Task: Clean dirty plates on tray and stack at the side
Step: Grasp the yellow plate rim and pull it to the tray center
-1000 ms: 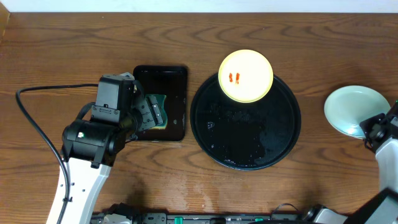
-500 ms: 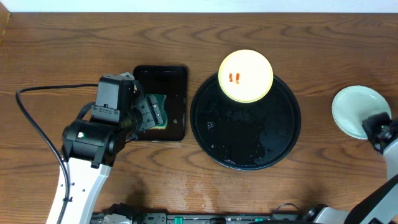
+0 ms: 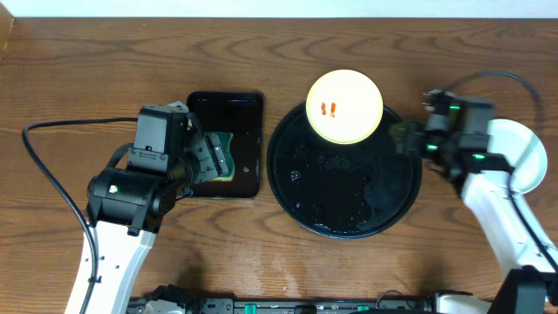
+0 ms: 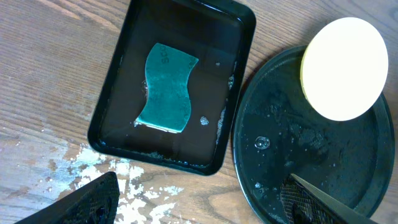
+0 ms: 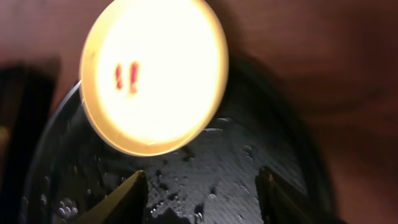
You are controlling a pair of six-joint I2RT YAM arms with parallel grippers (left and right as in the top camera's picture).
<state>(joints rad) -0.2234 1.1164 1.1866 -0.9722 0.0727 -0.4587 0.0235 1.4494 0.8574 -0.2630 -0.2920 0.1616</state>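
A pale yellow plate [image 3: 344, 106] with two small red smears lies on the far part of the wet round black tray [image 3: 349, 196]. A pale mint plate [image 3: 523, 155] rests on the table at the right, partly under my right arm. My right gripper [image 3: 404, 138] hovers over the tray's right rim, open and empty. In the right wrist view its gripper [image 5: 202, 177] points at the yellow plate [image 5: 152, 74] across the wet tray [image 5: 249, 155]. My left gripper [image 3: 212, 159] hangs open over the sponge; in its own view the left gripper [image 4: 199, 208] holds nothing.
A small rectangular black tray [image 3: 248, 109] left of the round one holds a green sponge [image 4: 166, 88] in shallow water. White glare shines on the wood in front of it. A black cable [image 3: 52, 183] trails along the left arm.
My right gripper let go of the pale mint plate at the right side, swung left to the round tray's rim and opened. The left arm has not moved.
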